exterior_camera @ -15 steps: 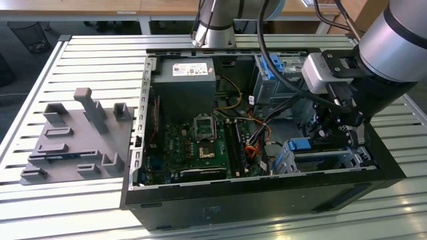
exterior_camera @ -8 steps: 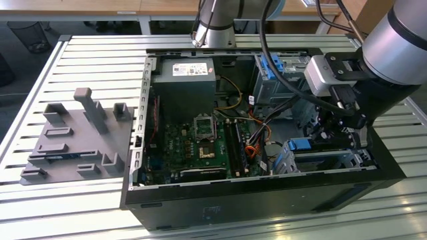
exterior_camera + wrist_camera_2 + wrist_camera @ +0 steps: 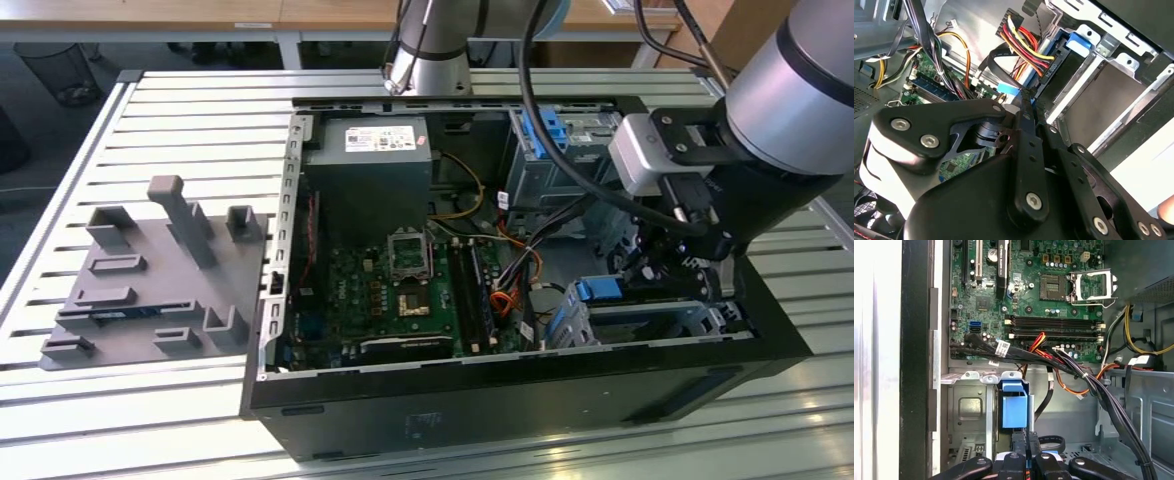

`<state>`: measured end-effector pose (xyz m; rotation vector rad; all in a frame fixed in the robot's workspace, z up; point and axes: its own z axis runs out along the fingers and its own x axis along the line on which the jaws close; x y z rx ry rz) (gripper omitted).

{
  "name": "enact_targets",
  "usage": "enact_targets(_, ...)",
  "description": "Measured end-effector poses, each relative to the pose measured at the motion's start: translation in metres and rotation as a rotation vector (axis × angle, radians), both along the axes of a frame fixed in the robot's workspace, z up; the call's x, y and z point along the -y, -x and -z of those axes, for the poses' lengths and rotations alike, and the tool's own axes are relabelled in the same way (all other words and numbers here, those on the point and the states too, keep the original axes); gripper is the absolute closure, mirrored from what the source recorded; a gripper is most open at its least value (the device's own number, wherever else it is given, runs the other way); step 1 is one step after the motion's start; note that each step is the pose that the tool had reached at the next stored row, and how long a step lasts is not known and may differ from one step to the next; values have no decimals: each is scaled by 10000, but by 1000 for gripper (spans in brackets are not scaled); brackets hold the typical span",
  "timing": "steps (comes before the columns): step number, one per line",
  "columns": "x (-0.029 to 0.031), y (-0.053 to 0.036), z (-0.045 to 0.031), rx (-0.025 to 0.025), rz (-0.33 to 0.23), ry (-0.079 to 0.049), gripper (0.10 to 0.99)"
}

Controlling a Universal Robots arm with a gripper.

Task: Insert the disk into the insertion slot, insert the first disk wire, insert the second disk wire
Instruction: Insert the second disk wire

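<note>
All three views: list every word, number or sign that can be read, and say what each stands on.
No text can be read well enough to quote.
White label on the power supply, exterior view: print too small to read.
White tag on the cable bundle, first wrist view: blurred.
White marking on the black connector, second wrist view: too small to make out.
Printed markings on the motherboard: too small.

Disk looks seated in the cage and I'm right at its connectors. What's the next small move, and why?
Probably a short, slow advance of the gripper straight toward the disk. The disk's blue carrier already sits in the insertion slot, the red-and-yellow wire plug rests at its edge, and the gripper tip is at the blue-ended black cable beside it.
</note>
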<state>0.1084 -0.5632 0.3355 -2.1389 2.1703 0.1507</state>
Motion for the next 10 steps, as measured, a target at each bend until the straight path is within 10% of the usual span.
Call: enact_targets(10, 6, -13, 15, 8, -66, -9, 937)
